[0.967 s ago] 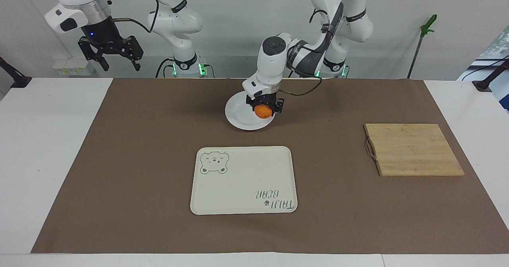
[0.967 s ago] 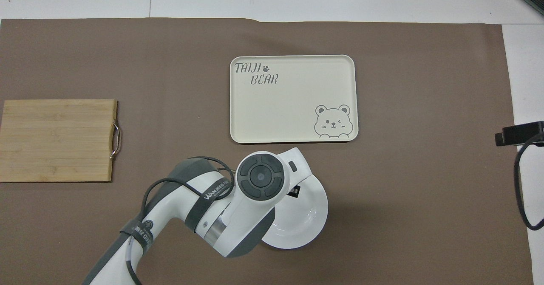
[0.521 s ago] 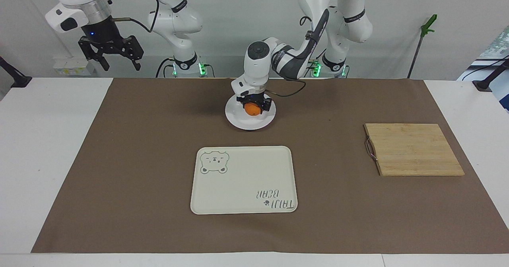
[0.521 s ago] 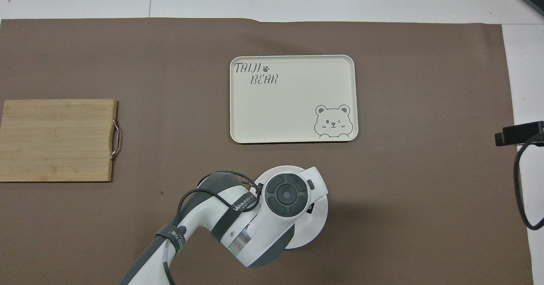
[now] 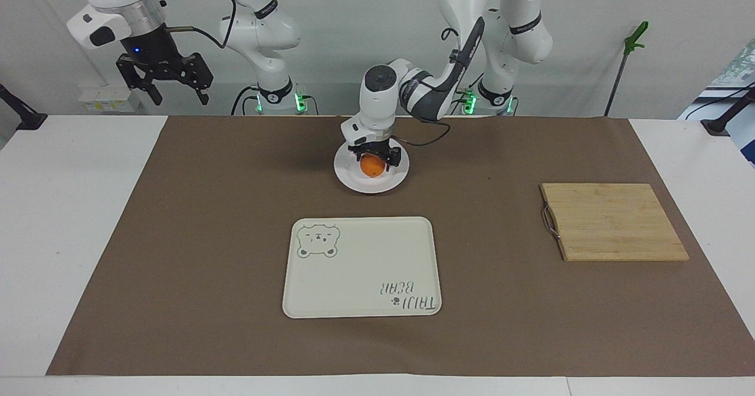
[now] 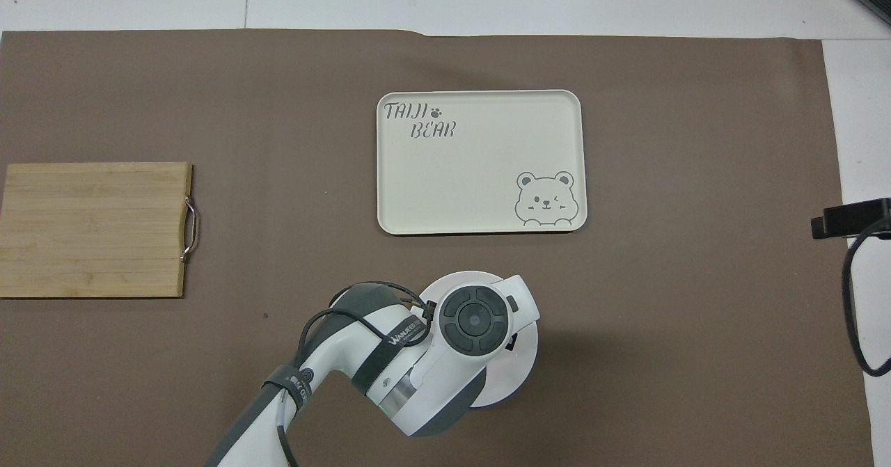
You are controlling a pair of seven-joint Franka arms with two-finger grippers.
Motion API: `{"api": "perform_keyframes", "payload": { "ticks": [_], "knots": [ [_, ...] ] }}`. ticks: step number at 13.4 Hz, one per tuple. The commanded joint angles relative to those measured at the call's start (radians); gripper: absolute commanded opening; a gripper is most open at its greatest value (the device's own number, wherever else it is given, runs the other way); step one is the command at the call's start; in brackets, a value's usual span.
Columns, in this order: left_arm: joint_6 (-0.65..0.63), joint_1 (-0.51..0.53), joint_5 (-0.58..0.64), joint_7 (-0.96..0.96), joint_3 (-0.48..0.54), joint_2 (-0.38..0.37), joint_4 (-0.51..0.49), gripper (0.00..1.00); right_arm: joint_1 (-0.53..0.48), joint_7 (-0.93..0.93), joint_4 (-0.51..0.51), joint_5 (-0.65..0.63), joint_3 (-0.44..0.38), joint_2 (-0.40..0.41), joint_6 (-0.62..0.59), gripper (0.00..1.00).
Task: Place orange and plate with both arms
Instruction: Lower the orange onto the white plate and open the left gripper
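The orange [image 5: 371, 167] rests on the white plate [image 5: 353, 177], which lies on the brown mat close to the robots, mid-table. My left gripper [image 5: 372, 155] stands right over the orange, open, with its fingers spread to either side of the fruit's top. From overhead the left arm's wrist covers the orange, and only the rim of the plate [image 6: 521, 373] shows. My right gripper [image 5: 180, 96] waits open and empty, high in the air over the table's side at the right arm's end.
A cream bear-print tray [image 5: 361, 266] lies farther from the robots than the plate, seen from above as the tray [image 6: 480, 161]. A bamboo cutting board [image 5: 613, 222] with a metal handle sits toward the left arm's end.
The left arm carried the orange from the plate's edge to over its middle and lowered it. Its fingers have spread apart from the fruit. The right arm has not moved.
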Motion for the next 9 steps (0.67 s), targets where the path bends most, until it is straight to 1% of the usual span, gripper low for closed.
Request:
{"api": "perform_keyframes", "payload": {
  "ticks": [1,3,5,7,9],
  "knots": [
    [-0.020,-0.004,-0.013,0.003,0.019,-0.041,-0.006,1.00,-0.007,-0.022,0.000,-0.007,0.008,-0.010,-0.017,1.00],
    [-0.054,0.017,-0.011,0.006,0.025,-0.079,0.008,1.00,-0.007,-0.022,0.000,-0.007,0.012,-0.010,-0.014,1.00],
    [-0.095,0.074,-0.001,0.012,0.029,-0.122,0.023,1.00,-0.005,-0.024,0.000,-0.007,0.014,-0.010,-0.015,1.00],
    [-0.138,0.131,0.044,0.014,0.030,-0.122,0.062,1.00,0.001,-0.030,0.000,-0.007,0.015,-0.011,-0.017,1.00],
    [-0.149,0.215,0.110,0.021,0.030,-0.139,0.085,1.00,0.001,-0.037,-0.003,-0.006,0.015,-0.010,0.000,1.00]
  ]
}}
